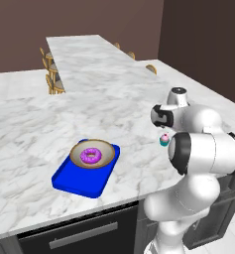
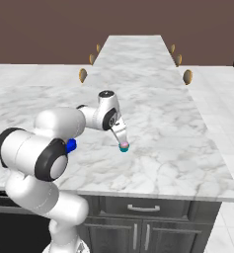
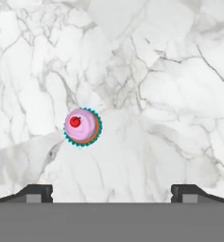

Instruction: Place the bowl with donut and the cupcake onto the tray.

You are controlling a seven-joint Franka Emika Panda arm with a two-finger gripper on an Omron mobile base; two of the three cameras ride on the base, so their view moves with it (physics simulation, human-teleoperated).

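Closest to the base, the blue tray (image 1: 77, 181) sits near the front edge of the marble bench (image 1: 29, 129), and the bowl (image 1: 92, 154) is already on its far end with the purple-iced donut (image 1: 90, 156) inside, so that half of the job looks done to me.

What's left is the cupcake (image 3: 82, 127). It stands upright on bare marble, off to about 3 o'clock of the tray in the left base view and well apart from it. In the hand view it's at roughly 9 o'clock from centre, pink top and red dot facing the camera.

The gripper (image 3: 111, 194) hangs just above the cupcake with the jaws spread wide and nothing between them.

Where this could go sideways: the cupcake isn't centred between the fingertips (image 3: 38, 193), it's noticeably closer to one side. If the hand drops straight down, I'd guess one finger lands on the top or nudges it over instead of straddling it. It's tiny, so a squeeze slightly off could pop it out too.

Pose-wise, the arm folds up from the base, elbow bent, forearm reaching forward over the bench, and the hand tips steeply down at the marble.

Further back, the bench runs off into a long strip with wooden chairs (image 1: 50, 74) along it.
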